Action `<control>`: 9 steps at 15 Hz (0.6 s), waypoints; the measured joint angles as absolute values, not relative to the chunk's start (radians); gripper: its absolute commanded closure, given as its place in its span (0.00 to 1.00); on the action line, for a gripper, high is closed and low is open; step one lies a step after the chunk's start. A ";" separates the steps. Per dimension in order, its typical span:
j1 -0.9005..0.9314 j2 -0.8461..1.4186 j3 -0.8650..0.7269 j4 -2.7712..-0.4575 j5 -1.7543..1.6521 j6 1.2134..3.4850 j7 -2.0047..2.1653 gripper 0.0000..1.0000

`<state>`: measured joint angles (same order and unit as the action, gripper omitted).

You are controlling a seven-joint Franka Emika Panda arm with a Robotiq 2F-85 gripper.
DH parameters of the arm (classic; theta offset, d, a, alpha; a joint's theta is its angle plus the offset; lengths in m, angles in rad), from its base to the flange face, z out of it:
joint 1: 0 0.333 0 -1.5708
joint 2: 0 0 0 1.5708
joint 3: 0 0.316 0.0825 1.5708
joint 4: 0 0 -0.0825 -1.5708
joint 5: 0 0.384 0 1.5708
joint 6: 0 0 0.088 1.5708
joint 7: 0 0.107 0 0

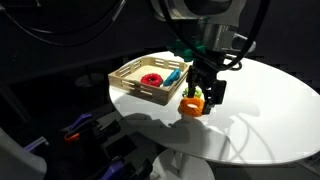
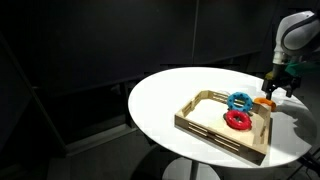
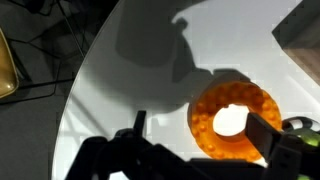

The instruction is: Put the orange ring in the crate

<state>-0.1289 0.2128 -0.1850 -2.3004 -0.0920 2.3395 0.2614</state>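
The orange ring (image 1: 192, 106) lies on the round white table just outside the crate's near corner. It also shows in an exterior view (image 2: 263, 101) and large in the wrist view (image 3: 205, 125). The tan crate (image 1: 133, 90) (image 2: 212, 129) has low slotted sides. My gripper (image 1: 205, 92) (image 2: 276, 88) hangs right over the orange ring. In the wrist view its fingers (image 3: 200, 132) are spread open, one left of the ring and one over its right part. Nothing is held.
Inside the crate lie a red ring (image 1: 152, 79) (image 2: 237, 120) and a blue ring (image 1: 172, 75) (image 2: 239, 101). A small green ring (image 3: 301, 126) sits beside the orange ring. The white table (image 1: 260, 110) ends in a round edge; the surroundings are dark.
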 measured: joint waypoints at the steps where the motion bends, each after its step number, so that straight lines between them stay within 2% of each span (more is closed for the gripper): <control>1: -0.127 0.218 -0.185 -2.300 -0.094 2.341 0.269 0.00; 9: -0.122 0.250 -0.191 -2.287 -0.111 2.345 0.301 0.00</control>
